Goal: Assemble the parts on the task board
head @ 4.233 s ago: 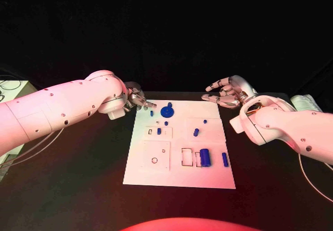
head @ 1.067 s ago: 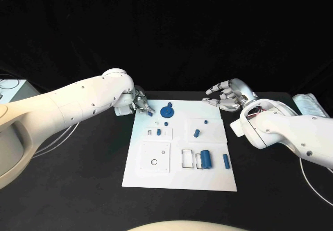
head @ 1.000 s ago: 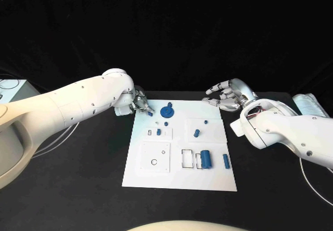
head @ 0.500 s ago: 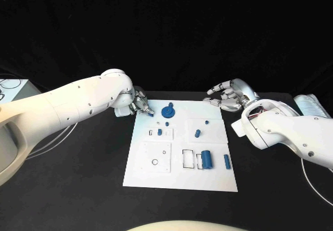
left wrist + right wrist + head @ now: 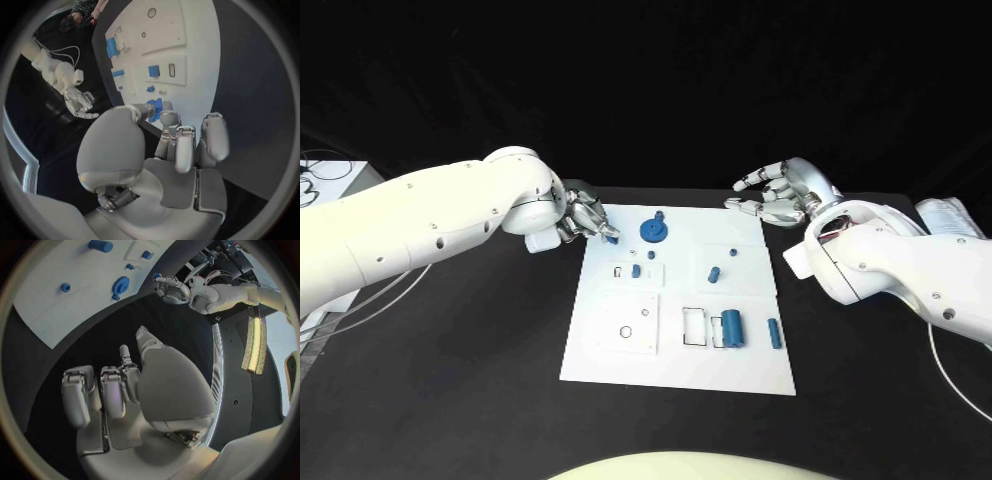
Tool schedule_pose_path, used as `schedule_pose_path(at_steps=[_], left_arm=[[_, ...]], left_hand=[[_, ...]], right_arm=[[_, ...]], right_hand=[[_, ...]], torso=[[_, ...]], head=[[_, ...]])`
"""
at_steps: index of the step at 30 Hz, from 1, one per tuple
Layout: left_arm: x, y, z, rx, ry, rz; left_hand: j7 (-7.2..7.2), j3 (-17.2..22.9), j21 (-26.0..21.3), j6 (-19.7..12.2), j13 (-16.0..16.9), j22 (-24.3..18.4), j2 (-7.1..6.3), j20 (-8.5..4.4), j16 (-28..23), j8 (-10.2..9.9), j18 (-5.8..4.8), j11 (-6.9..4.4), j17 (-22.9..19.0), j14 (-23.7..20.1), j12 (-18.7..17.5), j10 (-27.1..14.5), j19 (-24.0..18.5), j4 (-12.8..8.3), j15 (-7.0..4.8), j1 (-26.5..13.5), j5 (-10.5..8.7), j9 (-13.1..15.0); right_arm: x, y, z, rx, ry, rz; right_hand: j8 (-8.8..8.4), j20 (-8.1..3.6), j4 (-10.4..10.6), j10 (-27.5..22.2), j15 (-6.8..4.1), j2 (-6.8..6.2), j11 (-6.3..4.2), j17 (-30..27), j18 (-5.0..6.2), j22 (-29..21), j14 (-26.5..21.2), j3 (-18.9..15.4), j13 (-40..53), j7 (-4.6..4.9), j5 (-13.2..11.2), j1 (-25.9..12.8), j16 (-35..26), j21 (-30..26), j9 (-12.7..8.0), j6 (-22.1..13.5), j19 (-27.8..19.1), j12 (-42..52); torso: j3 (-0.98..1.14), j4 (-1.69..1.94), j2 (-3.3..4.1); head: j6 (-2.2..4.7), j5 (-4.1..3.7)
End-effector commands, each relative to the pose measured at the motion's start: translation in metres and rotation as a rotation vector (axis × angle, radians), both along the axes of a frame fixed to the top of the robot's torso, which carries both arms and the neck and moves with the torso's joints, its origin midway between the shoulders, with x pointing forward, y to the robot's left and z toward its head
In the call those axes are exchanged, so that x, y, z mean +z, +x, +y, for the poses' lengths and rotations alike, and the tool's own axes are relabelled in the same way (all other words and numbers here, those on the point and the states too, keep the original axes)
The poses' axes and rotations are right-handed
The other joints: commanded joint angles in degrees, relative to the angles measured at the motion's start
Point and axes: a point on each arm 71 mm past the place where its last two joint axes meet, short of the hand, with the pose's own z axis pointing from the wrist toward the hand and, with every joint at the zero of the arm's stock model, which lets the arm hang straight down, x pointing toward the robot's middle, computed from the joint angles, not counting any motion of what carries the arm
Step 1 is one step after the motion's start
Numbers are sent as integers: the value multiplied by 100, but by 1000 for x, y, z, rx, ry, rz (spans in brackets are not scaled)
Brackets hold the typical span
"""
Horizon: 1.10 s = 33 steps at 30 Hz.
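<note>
Left hand [image 5: 584, 222] sits at the far left corner of the white board [image 5: 678, 362], fingers curled in, pinching a small blue part [image 5: 154, 106] at the fingertips; in the head view that part [image 5: 612, 238] is right over the board's far left edge. Right hand [image 5: 776, 196] hovers above the black surface [image 5: 459, 380] just off the board's far right corner, fingers loosely curled and apart, holding nothing. On the board: blue round disc [image 5: 651, 231] at the far end, just right of the left hand; small blue pegs [image 5: 636, 270] in the middle, one by a small slot; another peg [image 5: 713, 273] to its right. Near end: blue cylinder [image 5: 731, 324] beside a rectangular cutout, thin blue bar [image 5: 775, 333] to its right, square plate with a small ring [image 5: 625, 331] on the left.
</note>
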Motion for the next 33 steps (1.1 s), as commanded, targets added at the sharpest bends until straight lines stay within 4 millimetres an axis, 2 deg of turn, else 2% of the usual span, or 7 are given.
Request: schedule_pose_path(at_steps=[1,4,10,13,23,28,33], left_arm=[[1,-6,-1,27,-17,-37],[-1,-13,-1,18,8,-59],[-6,-25,-10,-24,51,-86],[-10,-29,-16,-49,76,-99],[-26,-37,-29,-114,154,-114],[-28,-37,-32,-129,175,-125],[-29,-37,-34,-146,192,-131]], left_hand=[[-16,1153,55,64,34,69,-18,-7,19,38,-82,-6,1508,614,40,77,83,-1195,-50,-92,128,-13],[-33,1176,88,105,87,125,-38,-25,19,44,-95,-24,1508,614,68,137,135,-1255,-67,-161,278,-15],[-45,1189,107,135,139,157,-57,-37,19,49,-103,-36,1508,614,97,184,164,-1302,-78,-202,374,-15],[-48,1194,109,145,154,161,-62,-40,19,51,-104,-40,1508,614,106,196,168,-1316,-81,-212,403,-15],[-51,1198,108,151,164,158,-68,-42,19,52,-103,-42,1508,614,111,206,167,-1327,-84,-222,428,-15],[-52,1199,108,152,165,158,-70,-43,19,52,-103,-43,1508,614,111,207,167,-1331,-84,-224,433,-15],[-52,1200,108,154,157,157,-72,-43,19,52,-103,-43,1508,614,106,205,166,-1334,-85,-226,437,-15]], right_arm=[[0,0,0,15,-8,0],[-1,0,-1,13,-8,1],[-1,0,-1,13,-9,3],[-1,0,0,14,-9,3],[-2,0,0,16,-10,6],[-2,0,1,17,-10,6],[-2,0,1,18,-10,7]], right_hand=[[39,19,30,-24,11,1,-1,1417,-83,1505,583,6,732,-5,9,-70,-22,35,0,-30,600,-20],[39,19,30,-24,11,1,-1,1417,-83,1505,583,6,732,-5,9,-70,-22,35,0,-30,600,-20],[39,19,30,-24,11,1,-1,1417,-83,1505,583,6,732,-5,9,-70,-22,35,0,-30,600,-20],[39,19,30,-24,11,1,-1,1417,-83,1505,583,6,732,-5,9,-70,-22,35,0,-30,600,-20],[42,19,36,-26,11,-1,-1,1417,-83,1505,583,5,730,-5,8,-78,-22,35,-1,-33,600,-22],[42,19,36,-26,11,-1,-1,1417,-83,1505,583,5,730,-5,8,-78,-22,35,-1,-33,600,-22],[42,19,36,-26,11,-1,-1,1417,-83,1505,583,5,730,-5,8,-78,-22,35,-1,-33,600,-22]], torso=[[-9,38,-28],[-12,56,-28],[-22,81,-43],[-14,58,-35],[-10,62,-23],[-3,49,-26],[-6,54,-25]], head=[[-21,0],[-36,4],[-62,1],[-68,25],[-80,26],[-107,38],[-124,28]])
